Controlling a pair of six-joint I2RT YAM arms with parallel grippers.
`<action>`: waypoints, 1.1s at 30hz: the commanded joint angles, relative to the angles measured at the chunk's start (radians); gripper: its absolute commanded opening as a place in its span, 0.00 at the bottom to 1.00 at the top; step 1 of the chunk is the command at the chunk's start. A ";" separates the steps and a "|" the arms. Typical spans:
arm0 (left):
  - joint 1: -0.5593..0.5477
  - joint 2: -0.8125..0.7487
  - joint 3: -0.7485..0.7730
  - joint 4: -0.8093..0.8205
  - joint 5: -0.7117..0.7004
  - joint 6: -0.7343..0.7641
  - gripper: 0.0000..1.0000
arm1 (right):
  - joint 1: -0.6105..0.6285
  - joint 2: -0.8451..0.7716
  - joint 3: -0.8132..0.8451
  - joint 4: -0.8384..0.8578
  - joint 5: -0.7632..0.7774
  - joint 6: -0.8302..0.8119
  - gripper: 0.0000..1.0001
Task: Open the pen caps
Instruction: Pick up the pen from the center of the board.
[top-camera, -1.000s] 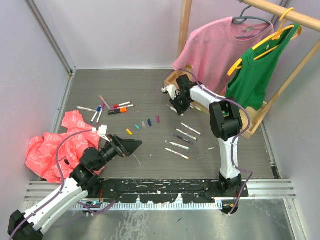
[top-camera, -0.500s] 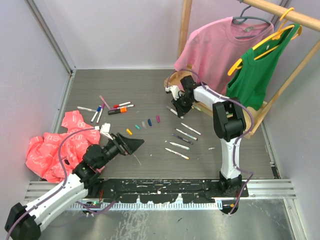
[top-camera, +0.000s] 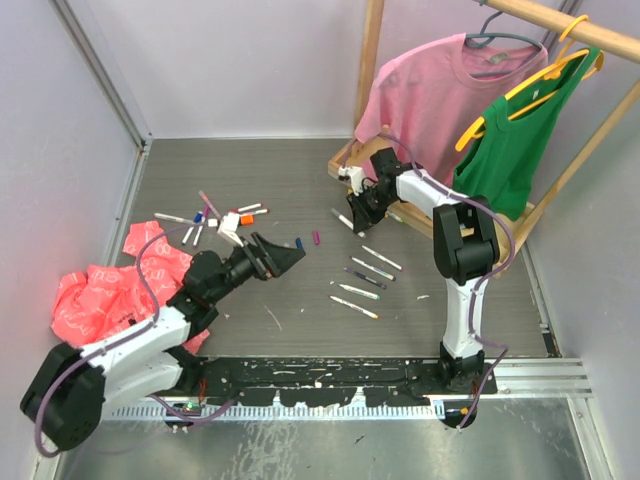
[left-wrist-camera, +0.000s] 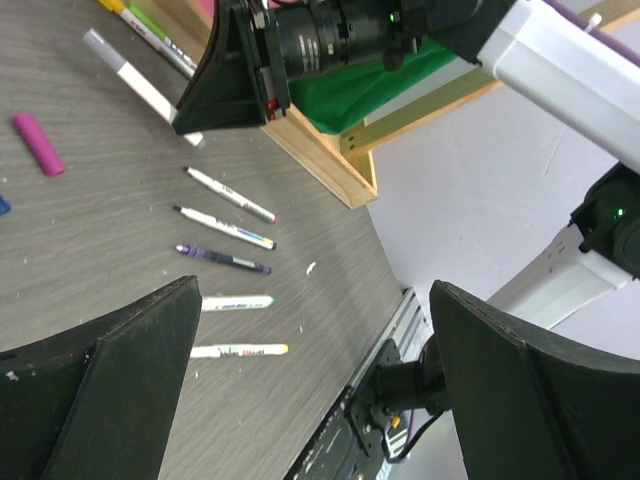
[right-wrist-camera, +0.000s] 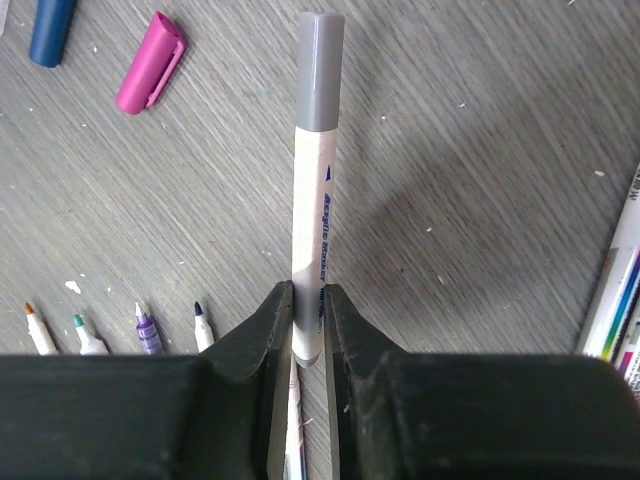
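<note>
Mid-uncapping: pinches slim white-barrelled pen (right-wrist-camera: 312, 215) in right gripper (right-wrist-camera: 308, 300), grey plastic cap (right-wrist-camera: 320, 70) on. Calls next for spread-wide left gripper (left-wrist-camera: 315, 325) to clamp cap, pull straight.

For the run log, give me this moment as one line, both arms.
left gripper: jaws open, empty | right gripper: jaws shut on pen | grey cap: on pen | pink cap: loose
</note>
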 joint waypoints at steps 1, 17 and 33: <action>0.051 0.163 0.097 0.230 0.125 -0.059 0.98 | -0.013 -0.077 -0.002 0.009 -0.103 0.026 0.01; 0.140 0.655 0.328 0.513 0.170 -0.194 0.93 | -0.019 -0.176 -0.035 0.027 -0.371 0.086 0.01; 0.189 0.806 0.392 0.665 0.138 -0.239 0.86 | 0.057 -0.228 -0.046 0.011 -0.534 0.085 0.01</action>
